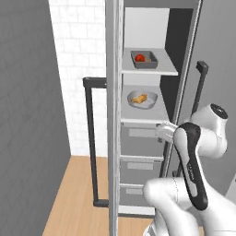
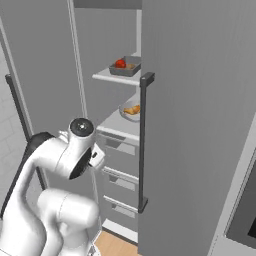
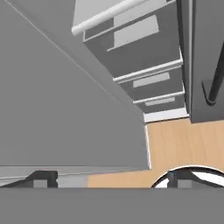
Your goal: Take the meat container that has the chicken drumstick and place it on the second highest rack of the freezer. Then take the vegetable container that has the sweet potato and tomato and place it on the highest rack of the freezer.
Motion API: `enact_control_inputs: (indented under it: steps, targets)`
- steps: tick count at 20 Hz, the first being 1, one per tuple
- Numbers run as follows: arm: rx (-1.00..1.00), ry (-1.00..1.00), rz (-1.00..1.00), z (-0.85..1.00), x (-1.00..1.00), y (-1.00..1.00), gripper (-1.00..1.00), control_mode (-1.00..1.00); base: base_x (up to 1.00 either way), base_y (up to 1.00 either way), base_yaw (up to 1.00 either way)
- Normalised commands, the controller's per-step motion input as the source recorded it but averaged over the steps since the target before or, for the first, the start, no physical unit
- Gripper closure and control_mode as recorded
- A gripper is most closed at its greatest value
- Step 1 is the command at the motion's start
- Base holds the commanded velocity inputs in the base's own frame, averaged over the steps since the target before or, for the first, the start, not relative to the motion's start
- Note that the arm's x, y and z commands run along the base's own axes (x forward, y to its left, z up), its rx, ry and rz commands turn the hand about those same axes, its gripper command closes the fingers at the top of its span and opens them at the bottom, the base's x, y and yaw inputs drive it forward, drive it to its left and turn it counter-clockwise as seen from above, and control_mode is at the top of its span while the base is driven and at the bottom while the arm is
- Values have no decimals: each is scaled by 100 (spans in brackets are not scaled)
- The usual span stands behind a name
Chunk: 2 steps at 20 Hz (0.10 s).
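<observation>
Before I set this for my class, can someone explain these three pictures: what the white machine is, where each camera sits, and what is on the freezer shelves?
The white jointed robot arm stands on a driving base before an open freezer. Two cameras ride on the base behind the arm, to its left and right; the third sits on the hand and looks down at the grey freezer drawers and wooden floor. On the higher rack sits a square dark grey container with a red tomato; on the rack below it, a round grey bowl with the chicken drumstick. The gripper is open and holds nothing.
</observation>
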Motion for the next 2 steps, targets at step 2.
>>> enact_control_inputs:
  steps: [2]
  targets:
    - [-25, -25, 22, 0, -100, -24, -100, -100, 0, 0, 0]
